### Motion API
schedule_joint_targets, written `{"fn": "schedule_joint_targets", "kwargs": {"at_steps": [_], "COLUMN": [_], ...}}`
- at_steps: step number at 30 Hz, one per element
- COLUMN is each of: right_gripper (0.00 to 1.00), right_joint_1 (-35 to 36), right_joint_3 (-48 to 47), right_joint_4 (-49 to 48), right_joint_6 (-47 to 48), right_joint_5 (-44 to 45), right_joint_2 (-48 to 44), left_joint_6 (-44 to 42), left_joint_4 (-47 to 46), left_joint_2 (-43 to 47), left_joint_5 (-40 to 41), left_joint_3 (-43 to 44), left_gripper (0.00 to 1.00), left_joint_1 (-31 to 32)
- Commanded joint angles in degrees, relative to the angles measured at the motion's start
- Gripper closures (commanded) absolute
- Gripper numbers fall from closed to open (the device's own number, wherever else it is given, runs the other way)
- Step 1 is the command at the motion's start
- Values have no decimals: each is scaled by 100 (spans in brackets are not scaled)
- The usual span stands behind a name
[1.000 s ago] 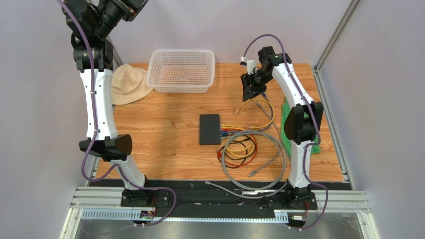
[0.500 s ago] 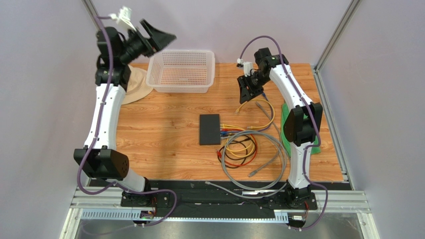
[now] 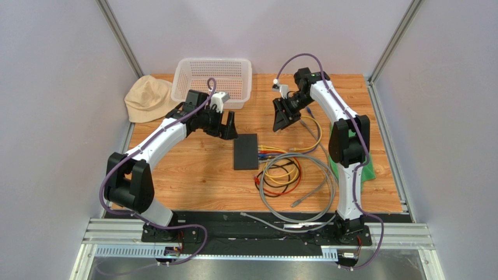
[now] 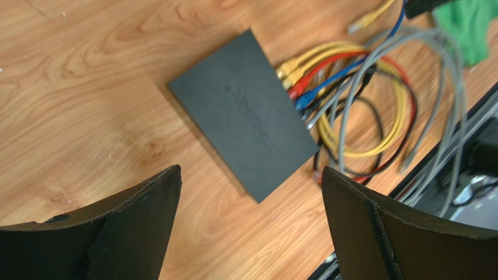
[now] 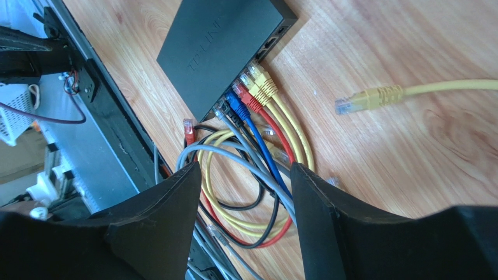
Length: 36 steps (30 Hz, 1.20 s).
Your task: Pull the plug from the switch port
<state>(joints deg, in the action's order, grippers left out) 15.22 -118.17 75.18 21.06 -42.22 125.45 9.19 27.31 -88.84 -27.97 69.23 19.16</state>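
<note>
The switch [image 3: 245,151] lies flat at the middle of the table [image 3: 193,157], its sockets facing the cable coil [image 3: 286,175] on its right. The left end effector [image 3: 230,127] hovers near the switch's far left corner, fingers spread and empty. The right end effector [image 3: 280,119] hangs over the far right side, likewise spread and holding nothing.

The chief risk is that the switch, held by nothing, would likely slide along with any plug that is pulled, so the plug never leaves its port. The plugs sit touching one another, so wide fingers could pinch two at once or miss the latch tab. The overlapping loops could also snag.

Counted:
- one switch
- two yellow plugs [image 5: 260,81], one red plug [image 5: 244,96] and one blue plug [image 5: 234,105] seated, with grey or dark ones beyond them too crowded to count
- two loose yellow plugs [image 5: 368,99] lying apart on the wood
- one basket [image 3: 213,81]
- one beige hat [image 3: 149,99]
- one green cloth [image 3: 363,170]
</note>
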Motion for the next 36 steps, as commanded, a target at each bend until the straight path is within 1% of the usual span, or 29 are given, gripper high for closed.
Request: {"fn": "schedule_joint_targets", "kwargs": {"at_steps": [1,2,3,4,5,6,7,8,9,11,12,13,15,16,17,18,19,20,21,23,24,27,29,30,31,33,34,35,36], "right_gripper": [38,39,39,40,41,44,47,51,55,55,55,55,54,54,54,54,54,54,54,54,54,54,53,53,53,52,52,51,51], "right_joint_1": [191,192,192,192,192,183,165,148,87,7,-63,-81,-125,-116,-125,-116,-116,-107,-72,-55,-46,-28,-19,-11,-2,33,51,77,121], "right_joint_3": [346,365,374,365,391,400,409,409,417,435,444,444,409,391,374,356,321,295,277,251,251,303,338,347,347,304,260,190,154], "right_joint_4": [-406,-486,-565,-574,-583,-601,-601,-601,-592,-592,-592,-601,-644,-671,-732,-837,-864,-873,-882,-891,-899,-917,-926,-926,-935,-952,-952,-944,-943], "right_joint_6": [-40,-284,-365,-409,-410,-384,-375,-366,-340,-339,-348,-331,-330,-374,-435,-506,-541,-541,-541,-541,-541,-533,-524,-524,-524,-524,-524,-524,-533], "right_joint_5": [-428,-471,-498,-498,-455,-393,-332,-261,-252,-243,-234,-217,-24,81,239,301,319,337,354,442,442,477,504,513,530,548,565,565,557], "right_joint_2": [252,304,340,349,340,305,279,235,208,138,120,112,155,182,243,269,296,331,349,349,340,270,226,226,234,269,296,305,296], "left_joint_6": [-1574,-1752,-1911,-2365,-2682,-3417,-3911,-4351,-5026,-5295,-5279,-5252,-5269,-5252,-5139,-5016,-4919,-4788,-4664,-4619,-4732,-4883,-4866,-4761,-4743,-4620,-4584,-4610,-4654], "left_joint_4": [239,266,301,458,607,783,1211,1398,1704,1856,1866,1866,1874,1857,1866,2014,2059,2059,1998,1910,1910,1691,1576,1428,1409,1435,1505,1627,1985], "left_joint_2": [376,393,385,315,262,192,70,16,-37,-195,-256,-431,-669,-974,-1169,-1380,-1747,-1873,-1978,-2128,-2155,-2033,-1892,-1857,-1848,-1891,-1944,-1962,-1953], "left_joint_5": [-383,-402,-664,-858,-973,-1035,-1027,-974,-1026,-1289,-1525,-1589,-1598,-1554,-1380,-1100,-1010,-905,-634,-343,-115,298,545,886,950,1038,987,864,419], "left_joint_3": [-392,-471,-603,-639,-665,-674,-665,-683,-709,-674,-605,-552,-359,-288,-174,157,326,467,651,758,828,803,820,863,916,1179,1276,1495,1584], "left_gripper": [9,12,16,28,42,66,100,100,100,100,100,100,100,100,100,100,100,100,100,100,100,100,100,100,100,100,100,100,93], "left_joint_1": [96,262,325,369,535,632,755,1017,1133,1283,1310,1353,1520,1573,1730,1793,1811,1820,1820,1811,1811,1706,1486,1381,1128,854,627,537,467]}}
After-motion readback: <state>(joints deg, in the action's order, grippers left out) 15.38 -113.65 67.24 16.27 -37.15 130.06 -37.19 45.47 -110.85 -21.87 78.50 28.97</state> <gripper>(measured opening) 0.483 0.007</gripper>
